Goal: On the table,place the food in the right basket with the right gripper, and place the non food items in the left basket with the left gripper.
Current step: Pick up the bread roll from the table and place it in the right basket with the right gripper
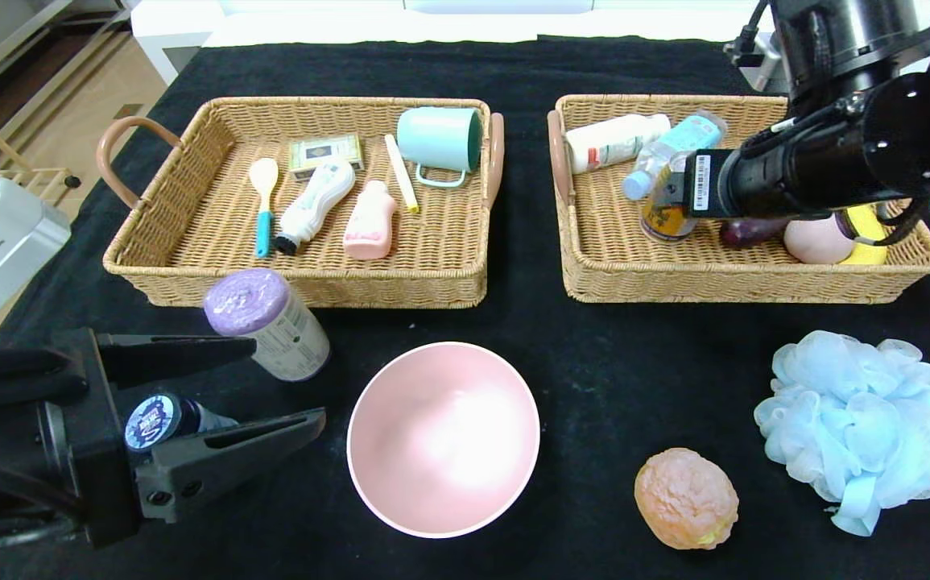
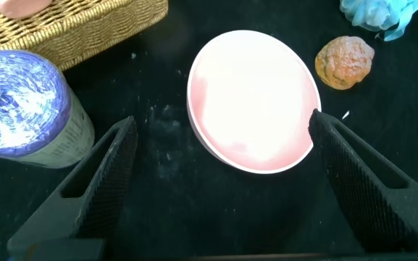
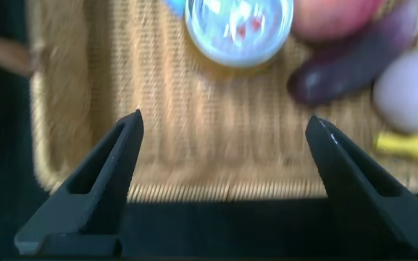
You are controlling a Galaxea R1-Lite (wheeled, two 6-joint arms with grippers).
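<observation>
head view: right claw (image 3: 219,156) wide open over right basket (image 1: 754,274), drink can (image 1: 666,216) inside

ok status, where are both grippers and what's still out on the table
Right gripper open over right basket, can standing inside. Left gripper open, near canister. Bowl, bun, pouf, jar still out.

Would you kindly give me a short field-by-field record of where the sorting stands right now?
right hand: open, above the right basket, holding nothing
drink can: upright in the right basket
left hand: open, low over the table, empty
still on table, food: bun, dark blue jar
still on table, non-food: white canister, pink bowl, blue pouf
left basket: holds other items
</observation>
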